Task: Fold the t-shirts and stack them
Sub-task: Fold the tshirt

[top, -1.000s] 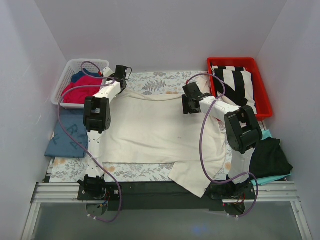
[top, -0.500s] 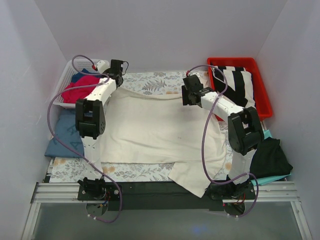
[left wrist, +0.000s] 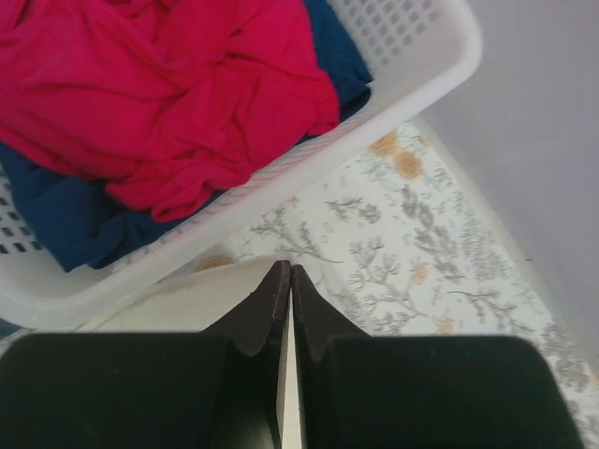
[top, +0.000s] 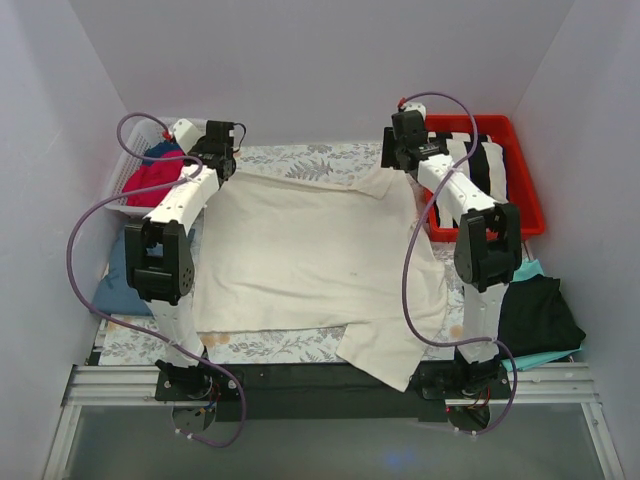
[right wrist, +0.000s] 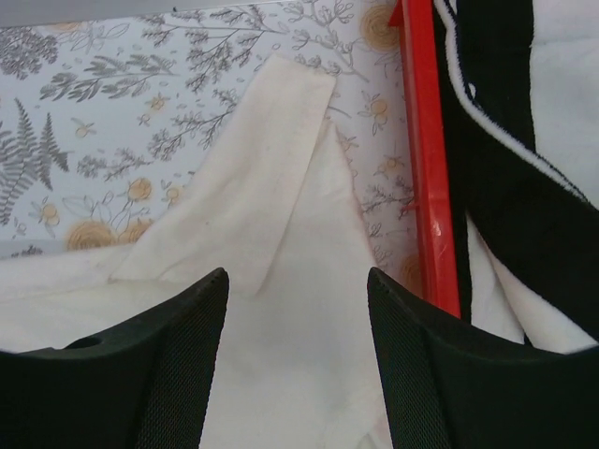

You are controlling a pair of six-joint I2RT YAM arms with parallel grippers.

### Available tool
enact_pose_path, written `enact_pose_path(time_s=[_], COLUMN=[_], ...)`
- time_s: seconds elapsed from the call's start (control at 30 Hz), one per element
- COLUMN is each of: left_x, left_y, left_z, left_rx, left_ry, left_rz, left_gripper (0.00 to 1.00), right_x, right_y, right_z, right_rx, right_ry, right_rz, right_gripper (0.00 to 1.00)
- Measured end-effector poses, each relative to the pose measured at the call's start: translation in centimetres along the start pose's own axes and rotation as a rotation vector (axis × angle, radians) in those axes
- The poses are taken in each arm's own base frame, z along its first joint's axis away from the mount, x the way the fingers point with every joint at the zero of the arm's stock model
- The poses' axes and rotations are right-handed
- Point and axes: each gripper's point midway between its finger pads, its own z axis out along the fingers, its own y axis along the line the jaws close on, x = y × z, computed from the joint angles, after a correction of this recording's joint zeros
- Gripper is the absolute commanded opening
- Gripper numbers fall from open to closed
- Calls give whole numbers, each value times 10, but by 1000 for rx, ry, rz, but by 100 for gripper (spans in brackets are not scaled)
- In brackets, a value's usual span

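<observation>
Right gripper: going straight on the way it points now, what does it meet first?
Most likely the cream t-shirt: its cloth fills the gap between the fingers of the open right gripper. The red bin lies rightward, off that line. Depth unclear.

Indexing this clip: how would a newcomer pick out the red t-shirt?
Look to the table's far left corner, where a white basket stands. The red t-shirt lies crumpled inside it on top of a navy one, the only red cloth in view.

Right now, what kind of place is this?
Probably a robot test booth for folding laundry: white walls box in a table, a left arm and right arm work a cream t-shirt, and a white basket and red bin hold clothes.
</observation>
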Motion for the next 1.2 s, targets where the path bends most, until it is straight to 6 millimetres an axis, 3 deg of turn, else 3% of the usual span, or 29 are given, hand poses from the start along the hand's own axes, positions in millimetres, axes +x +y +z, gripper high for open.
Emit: enact_pose_path(time_s=[0.2,0.37,0.47,0.57,0.8,0.93,1.0,1.2], left_x=[41,64,74,80,83,81,79,70], left_y=[41,64,71,76,78,78,78,76], left_z=[9,13,13,14,15,13,10,4], left_rx=[-92,-133,-142,-145,-140,-138,-134,-120], left_ry=[49,92,111,125,127,127,124,112], left_rz=[69,91,99,107,103,100,96,73], left_gripper=[0,0,0,0,0,0,0,0], right_x=[-8,11,31,39,-5,-19,-20,2], right_y=[-8,8,13,11,-14,-23,-23,-20], right_z=[67,126,151,162,166,171,176,190], right_rx=[-26,-66,-86,-89,-74,-71,-73,-85], right_ry=[19,43,65,69,-42,-86,-97,-59], right_rz=[36,28,37,57,110,126,127,120], right_gripper=[66,65,65,65,64,64,63,59])
